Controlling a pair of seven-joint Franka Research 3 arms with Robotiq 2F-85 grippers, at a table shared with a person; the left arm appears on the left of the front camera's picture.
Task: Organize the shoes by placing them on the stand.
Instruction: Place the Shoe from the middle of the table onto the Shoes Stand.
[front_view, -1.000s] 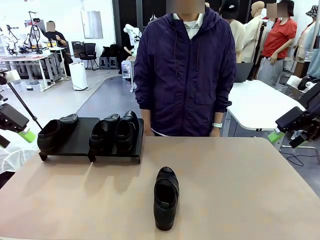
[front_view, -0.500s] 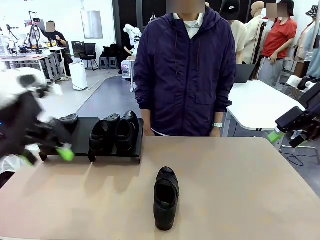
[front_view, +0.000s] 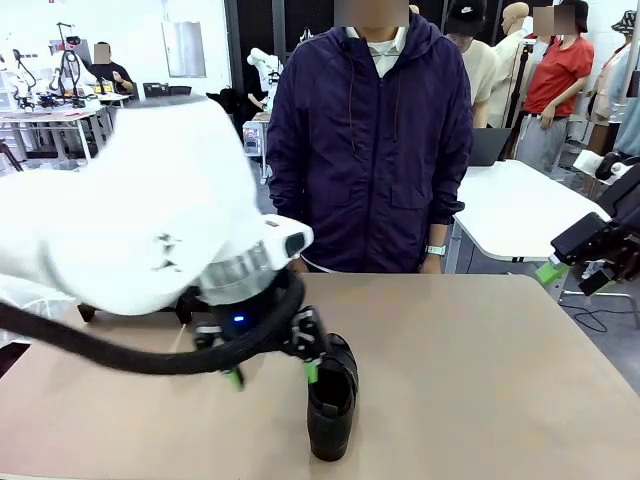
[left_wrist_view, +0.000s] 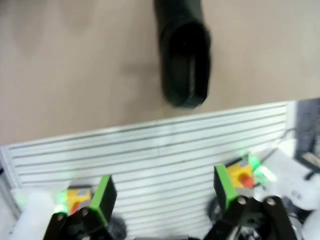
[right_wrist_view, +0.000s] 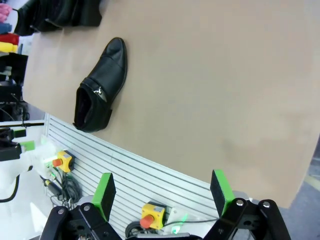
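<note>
Left side first: the white left arm fills much of our front view, its left gripper (front_view: 271, 375) well above the table (front_view: 480, 360), fingers spread wide and holding nothing, appearing just beside the lone shoe (front_view: 332, 396) lying near the front edge. The stand (front_view: 120, 316) is hidden behind the arm apart from its front edge and a foot, so we cannot judge from here how much room remains on it.

Risk, as we judge it: one green pad appears close to the shoe's collar — a descent from this offset could nudge the shoe or tip it rather than straddle it. Glossy leather may also slip between the pads.

Right side: the right gripper (front_view: 570, 268) hangs off the table's far right edge, jaws fully apart, empty.

The left wrist view is blurred but looks down into the shoe's opening (left_wrist_view: 184, 60). The right wrist view gives the shoe's side profile (right_wrist_view: 100, 92) and, at its top left corner, dark shoes (right_wrist_view: 70, 14) at the far end of the table.
</note>
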